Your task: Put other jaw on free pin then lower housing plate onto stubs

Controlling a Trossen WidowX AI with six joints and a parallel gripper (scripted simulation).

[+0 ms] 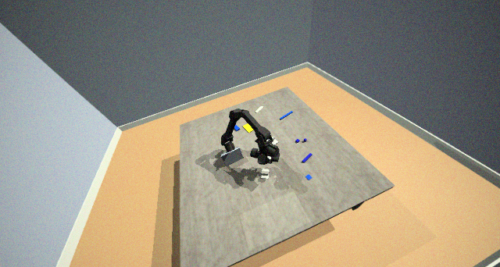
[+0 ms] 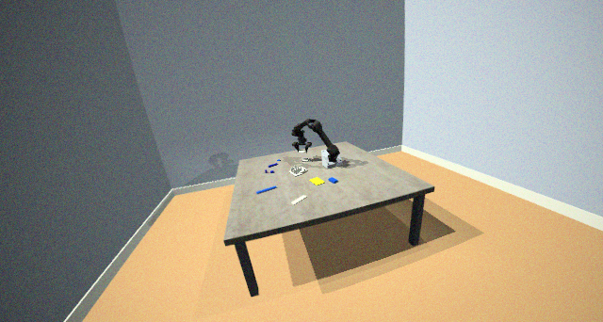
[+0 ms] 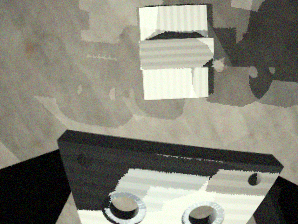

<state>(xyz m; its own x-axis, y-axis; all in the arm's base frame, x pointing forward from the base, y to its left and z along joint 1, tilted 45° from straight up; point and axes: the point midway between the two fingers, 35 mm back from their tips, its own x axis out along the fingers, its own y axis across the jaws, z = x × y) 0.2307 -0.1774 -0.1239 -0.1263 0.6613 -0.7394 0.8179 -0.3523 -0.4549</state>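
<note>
The housing plate (image 3: 165, 187) (image 2: 301, 151) is a light flat plate with two ringed round holes and small corner holes. My gripper (image 2: 302, 150) is shut on it by its two ends and holds it above the table. Below and beyond the plate stands a ribbed white block (image 3: 176, 52) (image 1: 265, 174) (image 2: 305, 160), apart from it. The white base with the jaws (image 2: 298, 171) (image 1: 275, 141) lies on the table, partly behind the arm in the top view. It is outside the wrist view. Its jaws, pins and stubs are too small to tell apart.
A yellow plate (image 1: 248, 128) (image 2: 317, 181) and a blue block (image 1: 237, 128) (image 2: 333, 180) lie near the arm. A white bar (image 1: 259, 109) (image 2: 299, 200), a long blue bar (image 1: 286, 115) (image 2: 267, 190) and a darker blue bar (image 1: 307, 158) (image 2: 272, 165) lie farther off.
</note>
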